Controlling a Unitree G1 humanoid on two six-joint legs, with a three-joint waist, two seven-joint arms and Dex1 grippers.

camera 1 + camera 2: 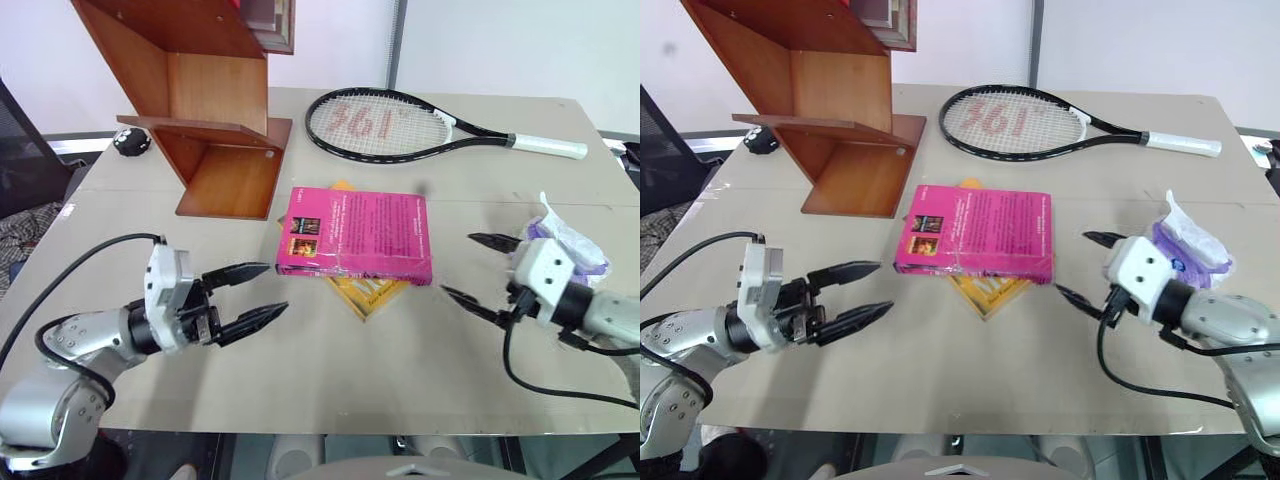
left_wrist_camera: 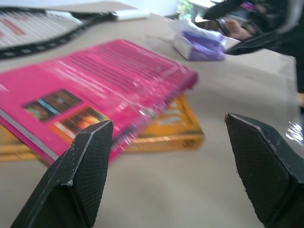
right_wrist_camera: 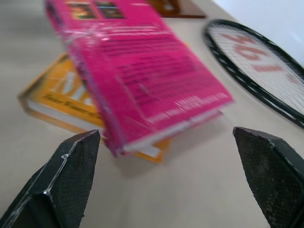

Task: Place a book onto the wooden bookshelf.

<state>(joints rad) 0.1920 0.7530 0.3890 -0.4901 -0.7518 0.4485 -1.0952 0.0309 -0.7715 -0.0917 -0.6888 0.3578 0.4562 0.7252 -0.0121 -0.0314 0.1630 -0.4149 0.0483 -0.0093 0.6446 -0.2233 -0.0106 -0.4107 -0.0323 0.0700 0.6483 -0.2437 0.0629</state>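
Both grippers spread wide and empty, flanking the pink book at frame centre.

Left gripper (image 1: 248, 293) sits lower left, right gripper (image 1: 482, 268) centre right. The book (image 1: 355, 235), bright pink with small text and a dark picture, lies flat on a yellow book (image 1: 366, 292); the bookshelf (image 1: 205, 100) stands upper left.

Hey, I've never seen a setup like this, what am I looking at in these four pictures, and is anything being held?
A two-armed robot at a table. Two pictures come from its head, looking down; two from cameras on its wrists, between the black fingers. Its left gripper and right gripper are both open, holding nothing, either side of a pink book. That book lies on a yellow book. Beyond stand a wooden bookshelf, a tennis racket, and a small black object. A purple tissue pack sits near the right gripper.
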